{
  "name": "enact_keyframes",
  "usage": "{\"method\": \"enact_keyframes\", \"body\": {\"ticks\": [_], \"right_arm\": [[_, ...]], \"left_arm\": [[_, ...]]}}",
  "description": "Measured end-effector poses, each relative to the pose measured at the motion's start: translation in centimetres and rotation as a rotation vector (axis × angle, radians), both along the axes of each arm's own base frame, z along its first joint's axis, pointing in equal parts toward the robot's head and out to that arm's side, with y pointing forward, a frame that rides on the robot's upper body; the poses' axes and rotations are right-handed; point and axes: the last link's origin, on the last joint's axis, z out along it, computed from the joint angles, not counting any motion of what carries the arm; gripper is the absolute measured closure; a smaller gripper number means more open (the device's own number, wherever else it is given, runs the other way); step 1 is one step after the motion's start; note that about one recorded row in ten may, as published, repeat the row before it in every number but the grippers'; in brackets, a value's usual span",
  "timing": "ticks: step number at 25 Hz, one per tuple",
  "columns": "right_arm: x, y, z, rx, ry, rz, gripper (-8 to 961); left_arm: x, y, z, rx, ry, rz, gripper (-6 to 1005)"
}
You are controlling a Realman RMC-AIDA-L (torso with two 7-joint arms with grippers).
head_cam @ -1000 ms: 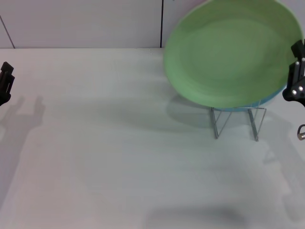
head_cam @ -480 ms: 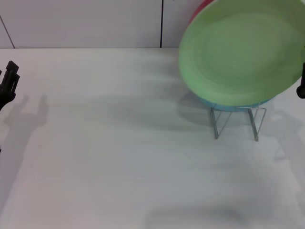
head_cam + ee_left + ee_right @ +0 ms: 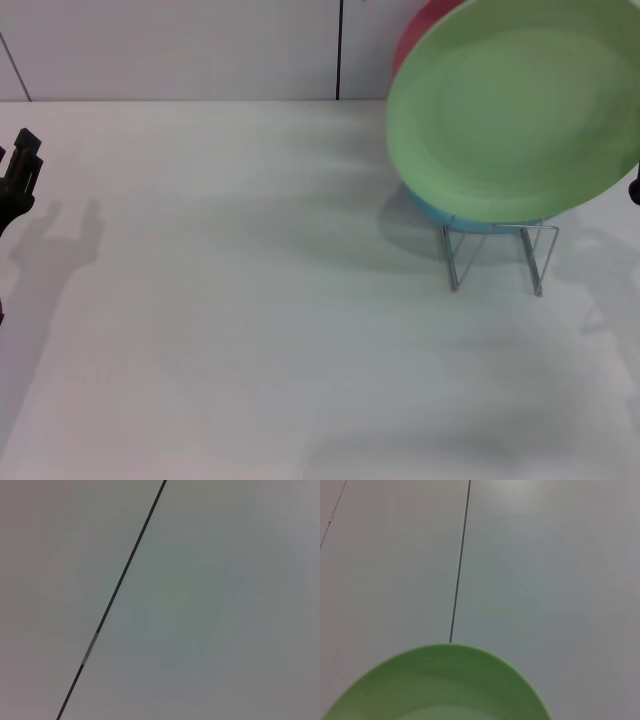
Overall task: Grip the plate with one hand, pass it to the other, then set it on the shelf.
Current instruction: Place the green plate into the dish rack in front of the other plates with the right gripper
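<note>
The light green plate hangs tilted in the air at the far right of the head view, its face turned toward me, just above the silver wire shelf. My right gripper shows only as a black sliver at the right edge, holding the plate's rim. The plate's edge also fills the near part of the right wrist view. My left gripper stays at the table's far left edge, open and holding nothing.
A turquoise-blue plate stands in the shelf behind the green one, and a red plate peeks out behind that. The white table stretches in front. The left wrist view shows only a wall seam.
The green plate has moved to the right and slightly up with my right gripper, uncovering the red plate behind it. My left gripper has shifted a little inward.
</note>
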Motion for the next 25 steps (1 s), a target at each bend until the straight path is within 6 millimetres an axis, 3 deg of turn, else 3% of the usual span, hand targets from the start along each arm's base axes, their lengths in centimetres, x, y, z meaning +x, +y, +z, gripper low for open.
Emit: {"method": "enact_keyframes", "body": {"ticks": [25], "right_arm": [[0.4,1.9,0.8,-0.014,-0.104,0.001,935]], "left_arm": [[1.0,0.6,-0.5,-0.023,-0.021,-0.038,485]]}}
